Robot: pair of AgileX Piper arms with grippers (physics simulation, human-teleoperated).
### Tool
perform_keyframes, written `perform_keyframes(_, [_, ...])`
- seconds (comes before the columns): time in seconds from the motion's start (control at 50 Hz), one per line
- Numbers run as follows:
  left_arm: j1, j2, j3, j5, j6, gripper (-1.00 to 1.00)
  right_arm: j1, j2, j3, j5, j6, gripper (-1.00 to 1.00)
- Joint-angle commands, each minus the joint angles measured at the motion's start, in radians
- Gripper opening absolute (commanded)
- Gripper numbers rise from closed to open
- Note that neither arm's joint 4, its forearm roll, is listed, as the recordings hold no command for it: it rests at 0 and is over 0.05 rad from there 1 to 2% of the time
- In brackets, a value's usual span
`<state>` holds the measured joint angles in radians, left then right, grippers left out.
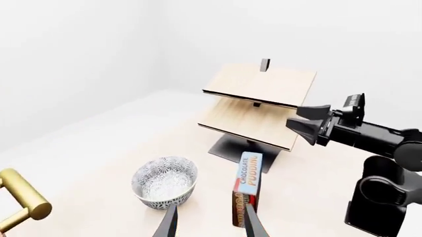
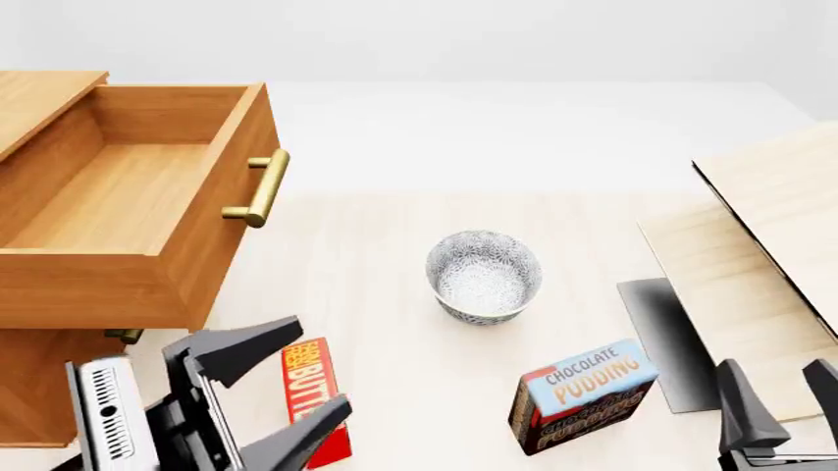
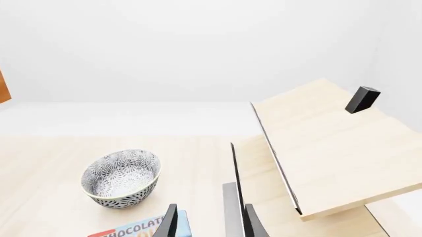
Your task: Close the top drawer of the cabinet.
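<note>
The top drawer stands pulled out of the cabinet, with both the left end effector and right end effector spread apart, holding nothing.

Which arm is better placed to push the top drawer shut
Left. The left gripper, open, sits just below the top drawer front; the right gripper is across the table by the pale panels.

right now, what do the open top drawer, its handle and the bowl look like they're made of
Top drawer: honey-brown wood with visible grain, smooth satin finish.
Handle: looks like brass, a golden cylindrical bar with a soft sheen.
Bowl: probably glazed ceramic, white with a fine dark pattern; the render leaves that open.
</note>
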<state>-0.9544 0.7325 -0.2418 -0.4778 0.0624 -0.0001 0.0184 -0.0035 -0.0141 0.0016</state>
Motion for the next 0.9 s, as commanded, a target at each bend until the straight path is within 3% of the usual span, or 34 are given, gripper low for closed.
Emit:
perform_keyframes(0.02, [-0.047,0.180,-0.063,-0.121,0.008,1.00,0.000,0.000,0.000,0.000,0.000,1.00])
perform_keyframes(0.48, [-0.068,0.369,-0.176,-0.211,0.006,1.00,0.000,0.000,0.000,0.000,0.000,1.00])
perform_keyframes(0.9, [0.030,0.450,-0.240,-0.235,-0.023,1.00,0.000,-0.001,0.000,0.000,0.000,1.00])
